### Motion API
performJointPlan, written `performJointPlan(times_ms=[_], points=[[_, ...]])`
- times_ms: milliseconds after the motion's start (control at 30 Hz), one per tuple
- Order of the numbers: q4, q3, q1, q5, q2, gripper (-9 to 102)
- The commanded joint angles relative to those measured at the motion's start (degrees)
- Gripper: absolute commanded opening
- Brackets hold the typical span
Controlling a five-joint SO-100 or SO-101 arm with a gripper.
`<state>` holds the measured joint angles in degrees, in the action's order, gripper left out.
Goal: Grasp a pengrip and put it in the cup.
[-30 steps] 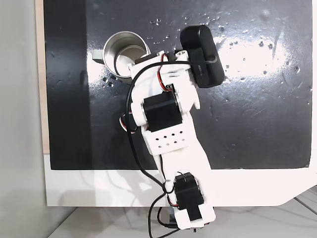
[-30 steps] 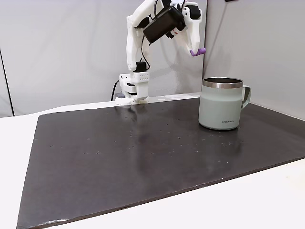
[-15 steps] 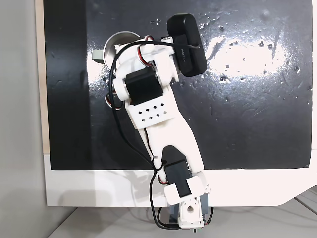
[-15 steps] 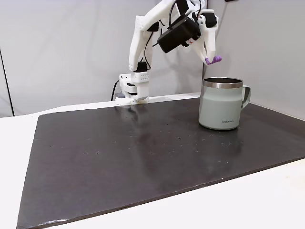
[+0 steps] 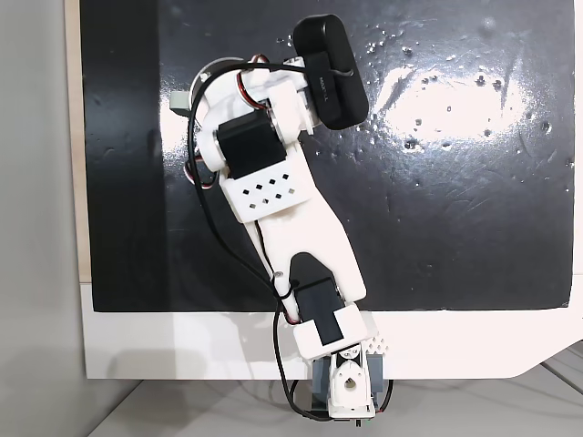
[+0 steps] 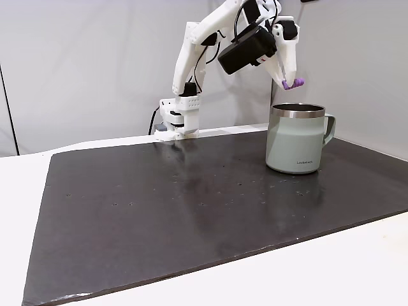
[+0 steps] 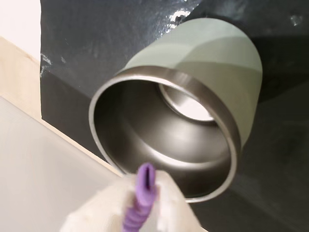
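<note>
The pale grey-green cup (image 6: 297, 146) stands upright on the black mat, with its handle on the right in this side fixed view. From above, the arm covers nearly all of the cup (image 5: 179, 100); a bit of handle and rim shows. My gripper (image 6: 292, 82) hangs just above the cup's rim, shut on the purple pengrip (image 6: 295, 83). In the wrist view the ribbed pengrip (image 7: 141, 196) sticks out between my white fingertips (image 7: 166, 191), pointing at the cup's shiny metallic inside (image 7: 159, 135).
A black mat (image 6: 191, 204) covers most of the white table (image 6: 331, 268). The arm's base (image 6: 178, 118) sits at the mat's far edge in the side view. The mat's left and front parts lie bare.
The arm has swung toward the cup with the pengrip held. The gripper moved from beside the cup to directly above its rim and came a little lower.
</note>
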<state>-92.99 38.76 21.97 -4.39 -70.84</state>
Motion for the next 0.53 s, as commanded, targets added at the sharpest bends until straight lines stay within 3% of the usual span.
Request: performJointPlan(times_ms=[0, 500], points=[[0.26, -3.34, 1.23, 0.53, -0.79, 24], [-0.79, -3.34, 1.23, 0.62, -0.97, 25]])
